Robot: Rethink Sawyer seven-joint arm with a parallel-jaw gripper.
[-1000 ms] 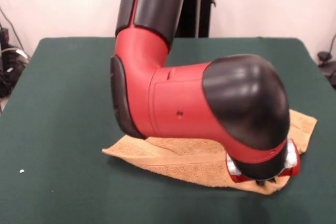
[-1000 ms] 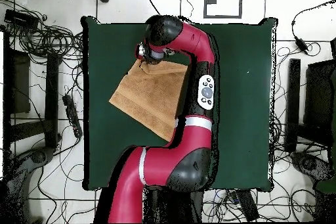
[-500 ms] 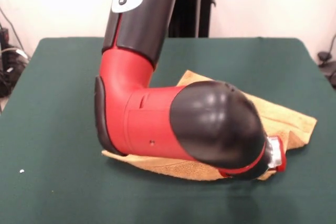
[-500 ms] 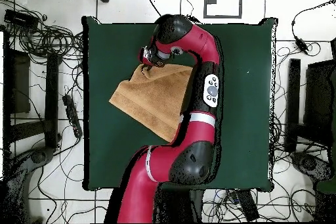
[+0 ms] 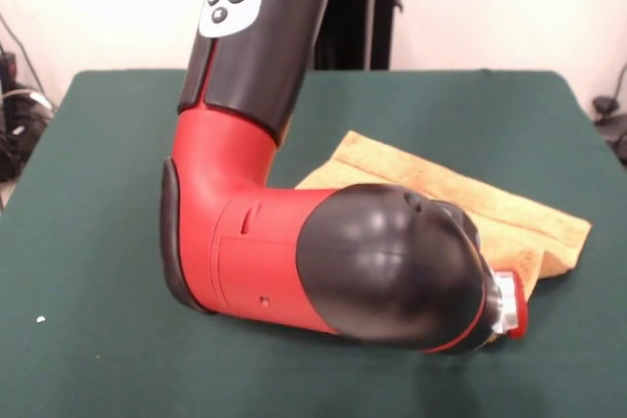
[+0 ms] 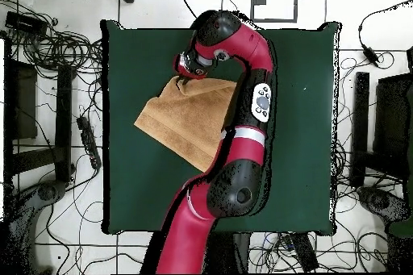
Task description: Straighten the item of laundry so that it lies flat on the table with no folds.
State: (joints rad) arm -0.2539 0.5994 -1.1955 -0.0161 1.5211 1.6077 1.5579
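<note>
The golden-orange towel (image 6: pixel 179 117) lies as a slanted, roughly four-sided sheet on the left half of the dark green table (image 6: pixel 298 143). In the front view the towel (image 5: pixel 470 205) shows behind my arm, with a folded-over edge at the right end. My gripper (image 6: pixel 185 73) sits at the towel's corner farthest from my base. In the front view only its red and silver wrist end (image 5: pixel 508 303) shows, low over the table (image 5: pixel 98 144) next to the towel's near right corner. The bulky red and black arm hides the towel's near edge and what the gripper holds.
A small white speck (image 5: pixel 40 319) lies on the table near its front left. The black pedestal post (image 5: pixel 364 7) stands behind the table. Cables and black stands (image 6: pixel 48 86) crowd the floor on both sides of the table.
My arm has swung and tilted lower, and the wrist end has moved slightly along the table at the towel's corner. More of the towel's far part now shows behind the arm.
</note>
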